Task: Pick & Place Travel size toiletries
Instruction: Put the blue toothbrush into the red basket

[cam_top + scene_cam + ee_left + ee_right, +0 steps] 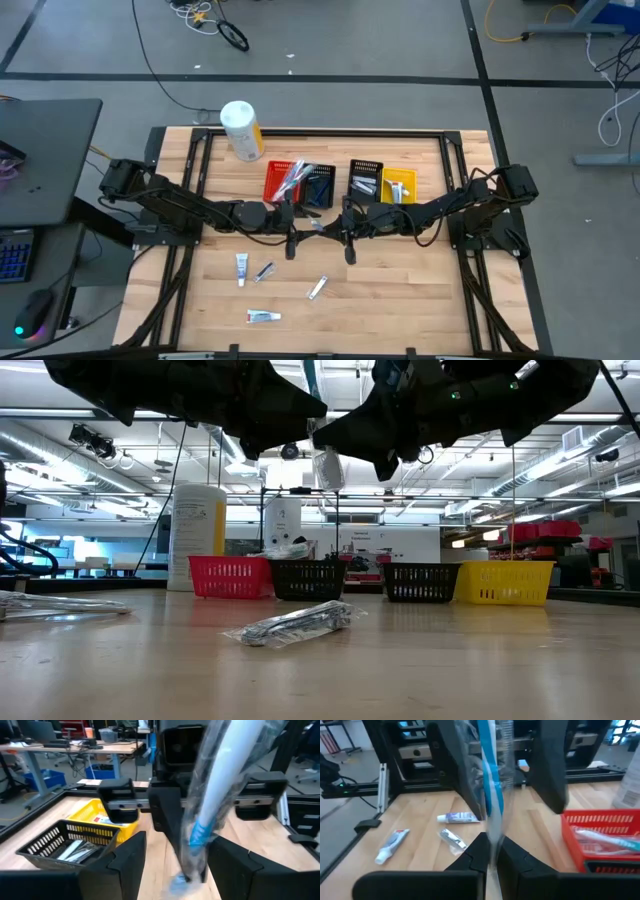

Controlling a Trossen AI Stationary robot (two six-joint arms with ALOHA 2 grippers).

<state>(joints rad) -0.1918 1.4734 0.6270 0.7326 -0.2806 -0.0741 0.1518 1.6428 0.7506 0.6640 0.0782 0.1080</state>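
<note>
Handover above the middle of the wooden table (400, 300), with the left arm (190, 205) and right arm (450, 205) reaching inward until their grippers nearly met in front of the bins; the white-and-yellow cylinder container (241, 130) lay at the far edge, well apart from the action. The red bin (283, 180) already held wrapped toothbrushes, and the two black bins (365, 177) and the yellow bin (398, 185) stood beside it in a row. The right gripper (492, 852) was clenched on the lower end of a wrapped toothbrush (490, 795), holding it clear of the table and roughly upright. The left gripper (175, 855) was spread wide, its fingers (125, 860) standing either side of the same toothbrush without touching it. The toothbrush, blue and white inside a clear film sleeve, was judged light and fairly stiff along its handle, while the loose wrapper was likely slippery and prone to crumple or slide over the handle; a hold across the handle itself, near mid-length, would be surer than one on the empty film at the ends. Other toiletries lay loose on the near part of the table: a small white toothpaste tube (241, 267), a wrapped packet (265, 271), another packet (318, 288) and a second tube (263, 317), all small, light and low-lying, best pinched across their narrow width
</note>
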